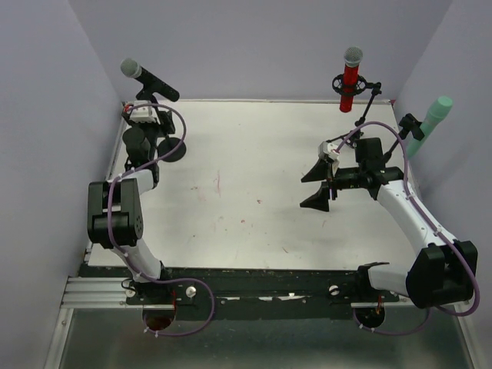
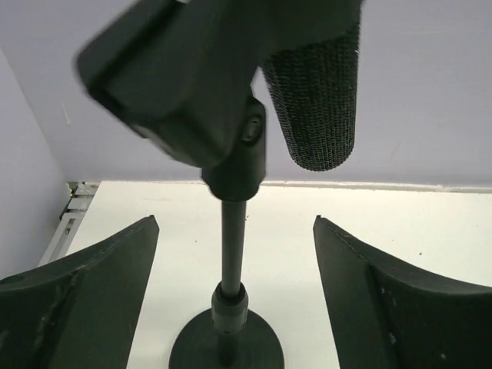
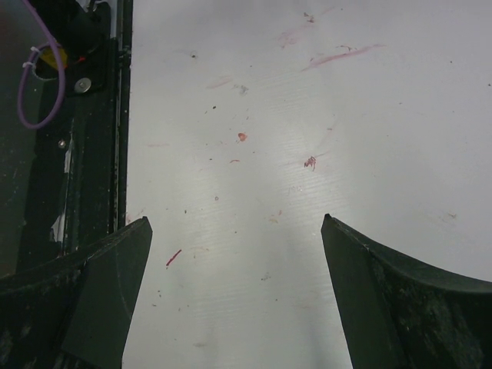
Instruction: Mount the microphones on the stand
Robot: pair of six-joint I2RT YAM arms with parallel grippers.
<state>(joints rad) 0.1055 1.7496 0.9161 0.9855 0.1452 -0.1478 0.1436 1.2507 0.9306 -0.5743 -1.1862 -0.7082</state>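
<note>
Microphones: three, each in a holder above the table.
- Black microphone (image 1: 148, 78), silver mesh head, lies tilted in the clip (image 2: 184, 84) of a round-based stand (image 1: 172, 148) at the far left corner. From the left wrist its handle (image 2: 315, 100) hangs close overhead.
- Red microphone (image 1: 351, 77), silver mesh head, sits upright in a black ring mount at the far right.
- Mint-green microphone (image 1: 430, 123) leans outward in a clip at the right edge.

Grippers: two.
- Left gripper (image 2: 234, 221) is spread wide. The stand's pole (image 2: 233, 254) rises between its fingers, touching neither.
- Right gripper (image 1: 314, 188) is spread wide and holds nothing, over bare table right of centre.

Surface: one white table (image 1: 254, 161) with faint red smears and specks. A black rail (image 1: 261, 280) runs along the near edge.

Room: plain lilac walls (image 1: 254, 46) on three sides.
</note>
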